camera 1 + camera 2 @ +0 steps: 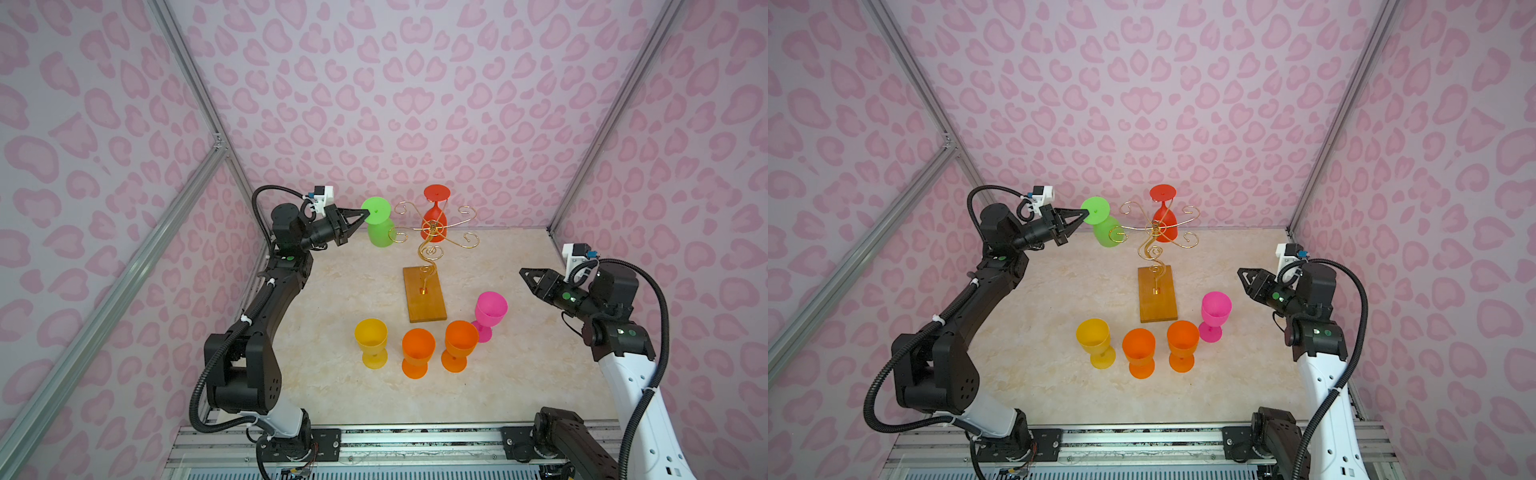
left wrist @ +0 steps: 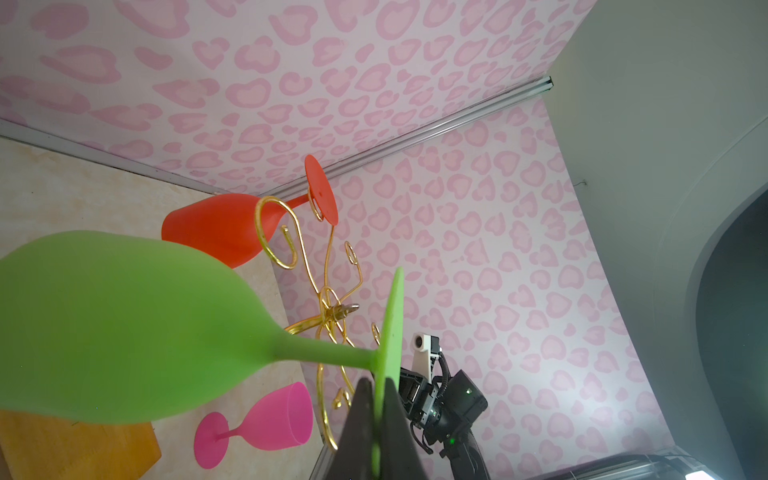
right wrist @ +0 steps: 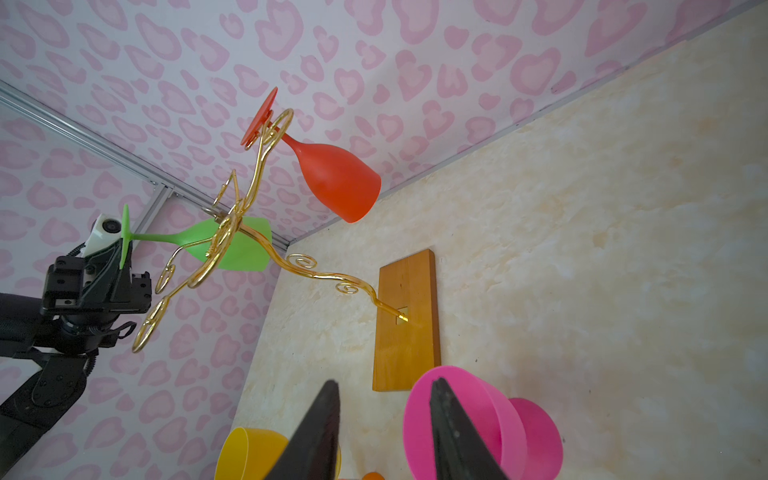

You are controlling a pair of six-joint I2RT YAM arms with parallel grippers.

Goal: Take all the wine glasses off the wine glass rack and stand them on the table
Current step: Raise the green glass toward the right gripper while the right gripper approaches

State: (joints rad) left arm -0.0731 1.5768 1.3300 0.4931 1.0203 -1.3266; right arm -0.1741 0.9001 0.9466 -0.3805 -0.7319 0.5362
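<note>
Your wine glass rack [image 1: 424, 303] carries the red glass [image 1: 434, 216] upside down on a far arm. The green wine glass [image 1: 380, 232] hangs upside down just beside the rack's left scroll; you cannot tell whether they touch. Your left gripper [image 2: 376, 399] pinches its foot disc. Your right gripper [image 3: 385, 382] has its jaws apart and empty, near the pink glass [image 1: 490, 309].

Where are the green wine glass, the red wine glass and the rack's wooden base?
green wine glass [image 1: 378, 235]: in a top view, on its bowl.
red wine glass [image 1: 431, 214]: in a top view, on its bowl.
wooden base [image 1: 426, 305]: in a top view, on its top face.
</note>
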